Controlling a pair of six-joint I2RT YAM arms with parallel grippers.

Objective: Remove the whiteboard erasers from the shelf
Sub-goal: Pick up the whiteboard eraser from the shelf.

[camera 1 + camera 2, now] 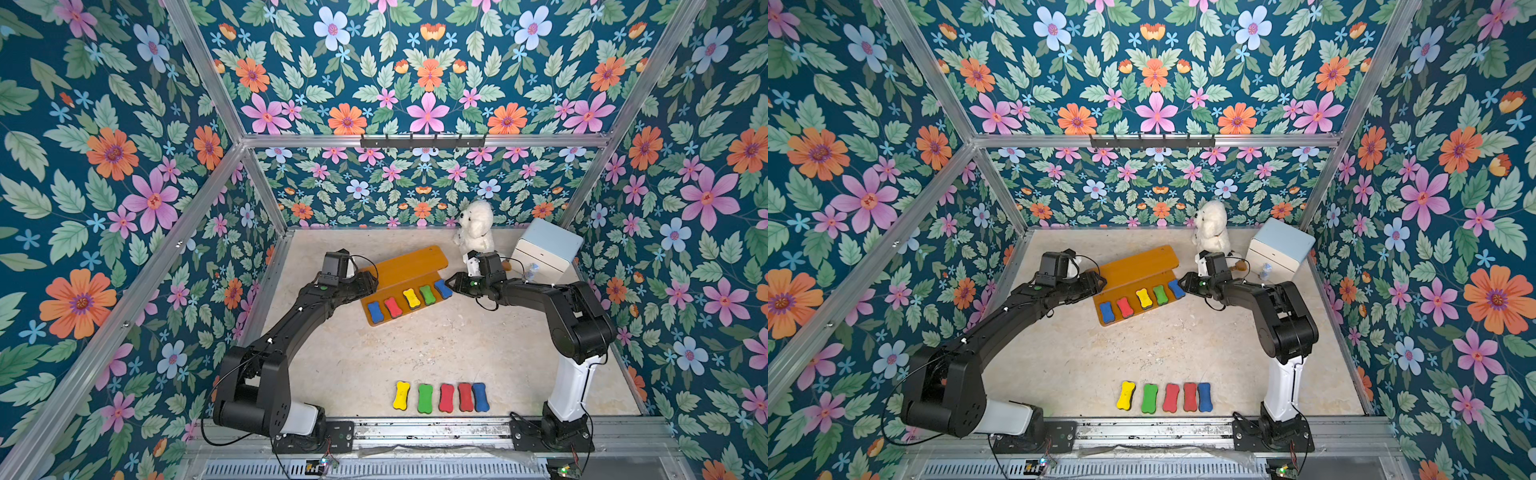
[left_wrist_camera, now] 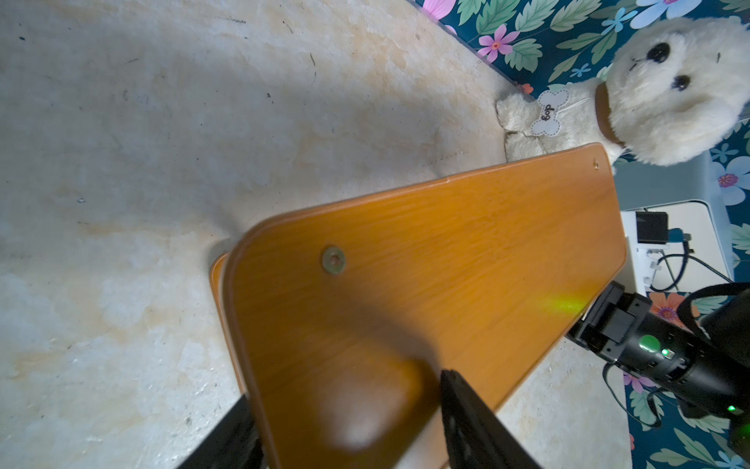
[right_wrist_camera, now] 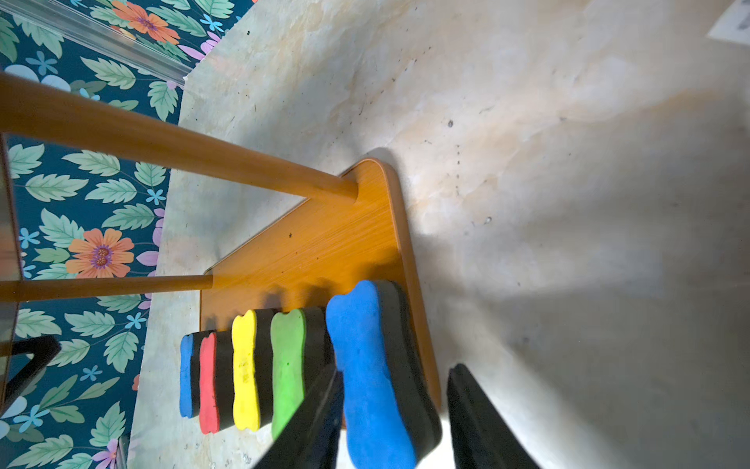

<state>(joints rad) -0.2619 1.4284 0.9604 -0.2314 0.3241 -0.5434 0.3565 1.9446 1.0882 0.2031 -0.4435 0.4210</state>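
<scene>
The orange wooden shelf (image 1: 409, 262) stands at the back of the table. Several erasers lie in a row on its lower board: blue (image 1: 375, 312), red (image 1: 392, 306), yellow (image 1: 411, 298), green (image 1: 427, 294) and blue (image 1: 443, 288). My right gripper (image 1: 449, 286) (image 3: 397, 367) is part open around the blue eraser (image 3: 369, 365) at the shelf's right end. One finger is wedged between it and the green eraser (image 3: 288, 365); the other sits close by its felt edge. My left gripper (image 1: 372, 283) (image 2: 345, 385) grips the left end of the upper board (image 2: 446, 243).
Several erasers (image 1: 446, 397) lie in a row on the table near the front edge. A white plush dog (image 1: 476, 226) sits behind the shelf's right end. A white-and-light-blue drawer box (image 1: 544, 249) stands at the back right, close to my right arm.
</scene>
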